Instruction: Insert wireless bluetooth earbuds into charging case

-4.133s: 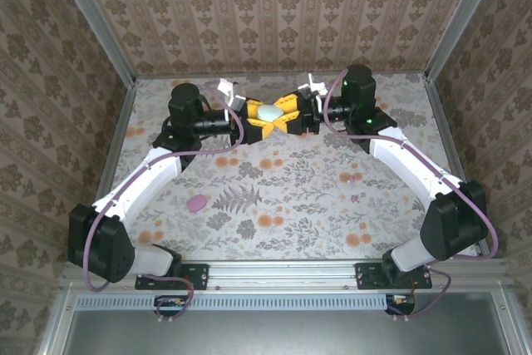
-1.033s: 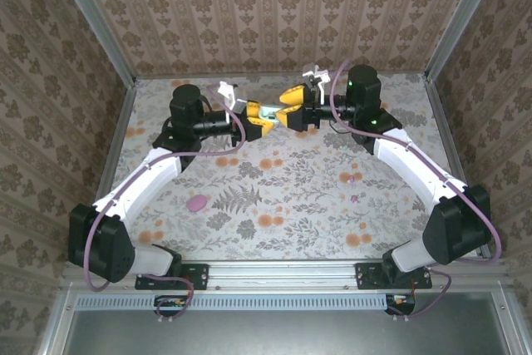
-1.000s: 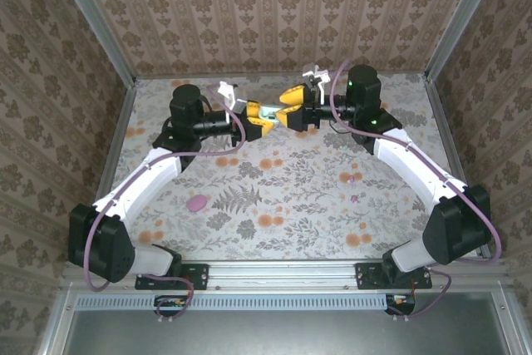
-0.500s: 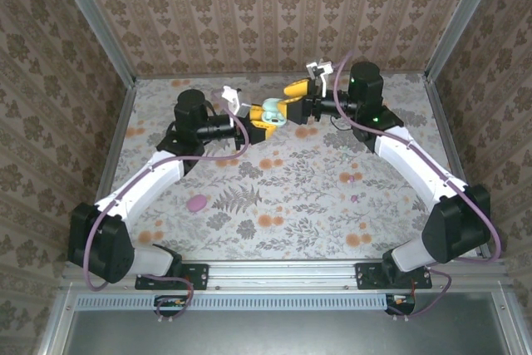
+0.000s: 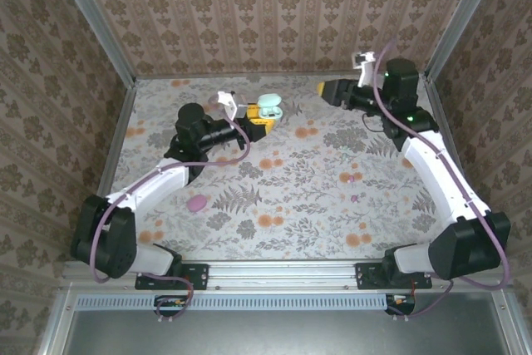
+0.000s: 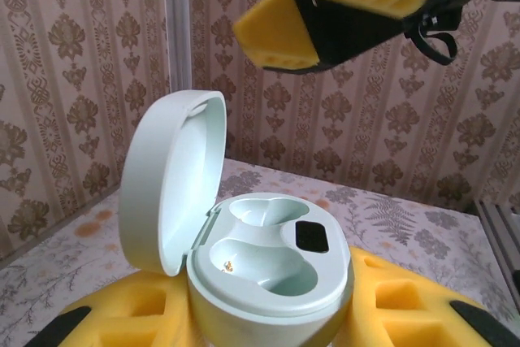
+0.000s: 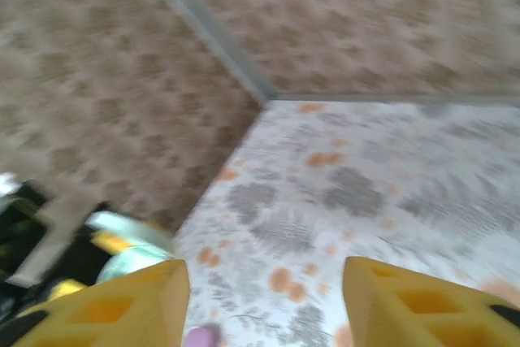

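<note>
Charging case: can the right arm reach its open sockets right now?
Probably yes: the case sits open in the left gripper, and nothing stands between it and the open right gripper.

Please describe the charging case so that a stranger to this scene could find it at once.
Look at the far part of the flowered table, near the back wall. There the left gripper holds the charging case between its yellow fingers. It is the one pale mint, rounded thing, with its lid open.
</note>
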`<state>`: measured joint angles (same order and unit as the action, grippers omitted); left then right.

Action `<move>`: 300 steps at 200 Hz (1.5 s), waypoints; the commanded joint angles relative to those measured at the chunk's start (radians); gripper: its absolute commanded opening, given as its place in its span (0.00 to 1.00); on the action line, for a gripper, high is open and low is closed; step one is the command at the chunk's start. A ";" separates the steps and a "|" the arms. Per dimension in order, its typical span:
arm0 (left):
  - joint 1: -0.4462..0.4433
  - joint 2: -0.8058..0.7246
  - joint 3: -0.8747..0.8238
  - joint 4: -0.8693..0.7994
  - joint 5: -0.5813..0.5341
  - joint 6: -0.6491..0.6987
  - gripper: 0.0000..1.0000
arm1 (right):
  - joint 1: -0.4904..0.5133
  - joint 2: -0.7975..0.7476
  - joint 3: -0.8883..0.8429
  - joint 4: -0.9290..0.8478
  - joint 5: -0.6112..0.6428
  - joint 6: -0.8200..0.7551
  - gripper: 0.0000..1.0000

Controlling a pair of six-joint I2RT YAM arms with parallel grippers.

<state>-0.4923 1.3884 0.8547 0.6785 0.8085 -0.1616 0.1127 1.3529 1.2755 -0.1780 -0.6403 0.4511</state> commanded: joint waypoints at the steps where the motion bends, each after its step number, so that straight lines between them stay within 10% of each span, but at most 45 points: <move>1: -0.006 0.031 -0.022 0.135 -0.011 -0.076 0.28 | -0.094 0.032 -0.078 -0.274 0.136 0.081 0.45; 110: -0.012 0.026 -0.019 0.115 -0.015 -0.073 0.27 | -0.130 0.484 0.004 -0.462 0.342 -0.012 0.40; 300: -0.017 -0.012 0.003 0.021 -0.024 -0.021 0.27 | -0.009 0.600 0.128 -0.620 0.560 -0.090 0.35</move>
<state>-0.5037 1.4055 0.8394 0.6949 0.7872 -0.2066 0.0879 1.9495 1.3758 -0.7280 -0.1654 0.3656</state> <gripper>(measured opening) 0.350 0.350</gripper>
